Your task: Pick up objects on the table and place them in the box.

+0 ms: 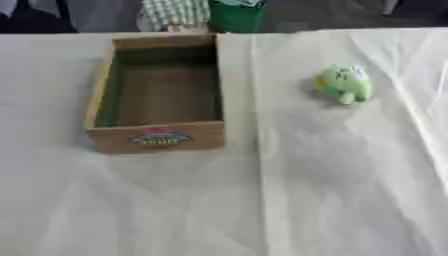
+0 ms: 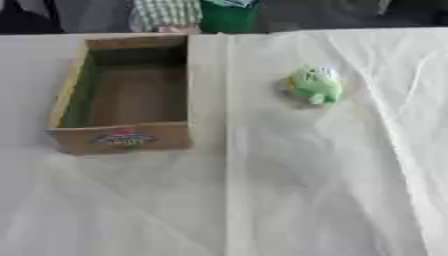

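Observation:
An open brown cardboard box (image 1: 156, 137) stands on the white cloth at the left of centre, with a coloured label on its near wall. I see nothing inside it. A small green plush toy (image 1: 345, 83) lies on the cloth to the right of the box, well apart from it. Neither of my hands shows in either view.
The white cloth-covered table (image 1: 289, 200) fills the views, with creases running toward me. Past its far edge stand a green container (image 1: 234, 16) and a person in a checked sleeve (image 1: 173, 14), whose hand rests by the box's far side.

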Controlling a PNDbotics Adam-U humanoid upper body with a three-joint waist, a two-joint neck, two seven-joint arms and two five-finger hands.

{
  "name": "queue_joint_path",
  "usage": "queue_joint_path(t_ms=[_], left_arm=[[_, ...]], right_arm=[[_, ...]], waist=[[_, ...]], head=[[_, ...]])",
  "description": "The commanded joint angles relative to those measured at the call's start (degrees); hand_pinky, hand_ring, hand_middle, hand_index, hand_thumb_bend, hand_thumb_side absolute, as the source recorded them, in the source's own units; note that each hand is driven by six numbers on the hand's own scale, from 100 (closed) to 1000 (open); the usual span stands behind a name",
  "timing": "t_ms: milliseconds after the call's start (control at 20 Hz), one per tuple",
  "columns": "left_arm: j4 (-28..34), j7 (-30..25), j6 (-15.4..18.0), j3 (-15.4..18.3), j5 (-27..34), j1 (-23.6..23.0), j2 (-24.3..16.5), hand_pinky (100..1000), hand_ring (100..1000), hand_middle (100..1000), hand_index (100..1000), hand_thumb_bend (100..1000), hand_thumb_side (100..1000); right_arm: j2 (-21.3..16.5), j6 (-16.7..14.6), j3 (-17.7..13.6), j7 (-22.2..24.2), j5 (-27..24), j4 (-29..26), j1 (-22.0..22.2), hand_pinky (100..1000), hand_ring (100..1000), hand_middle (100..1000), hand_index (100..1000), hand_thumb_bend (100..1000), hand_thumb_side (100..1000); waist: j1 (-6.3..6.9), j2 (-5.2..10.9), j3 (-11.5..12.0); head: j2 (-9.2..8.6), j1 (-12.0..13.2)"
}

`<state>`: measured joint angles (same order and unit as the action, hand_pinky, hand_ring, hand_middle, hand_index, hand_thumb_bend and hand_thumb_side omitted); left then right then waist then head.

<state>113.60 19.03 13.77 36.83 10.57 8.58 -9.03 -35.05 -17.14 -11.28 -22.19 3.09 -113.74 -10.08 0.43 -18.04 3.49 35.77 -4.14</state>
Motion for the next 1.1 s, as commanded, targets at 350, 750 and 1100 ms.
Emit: queue_joint_path(t_ms=[350, 750, 1100], left_arm=[[0.99, 0.10, -0.28, 0.10, -0.43, 0.31, -1.56, 784, 508, 513, 708, 117, 637], [0.99, -0.20, -0.47, -0.23, -0.51, -0.16, -1.98, 784, 508, 513, 708, 118, 638], [0.99, -0.64, -0.65, -0.70, -0.38, -0.38, -2.29, 783, 508, 513, 708, 119, 639]], right_arm=[[-8.23, 3.41, 0.34, 0.08, 1.88, -0.85, -2.53, 821, 762, 787, 893, 100, 699], [-18.99, 10.03, 4.27, 5.06, 7.67, -0.43, -6.41, 810, 787, 811, 883, 100, 827], [-29.13, 16.27, 9.50, 11.29, 8.59, 5.08, -13.19, 813, 812, 836, 894, 302, 924]], waist=[[-0.44, 1.56, -0.06], [-0.79, 2.26, 0.28], [-1.01, 2.86, 0.91]], head=[[0.85, -0.67], [3.71, -1.30], [4.14, -2.30]])
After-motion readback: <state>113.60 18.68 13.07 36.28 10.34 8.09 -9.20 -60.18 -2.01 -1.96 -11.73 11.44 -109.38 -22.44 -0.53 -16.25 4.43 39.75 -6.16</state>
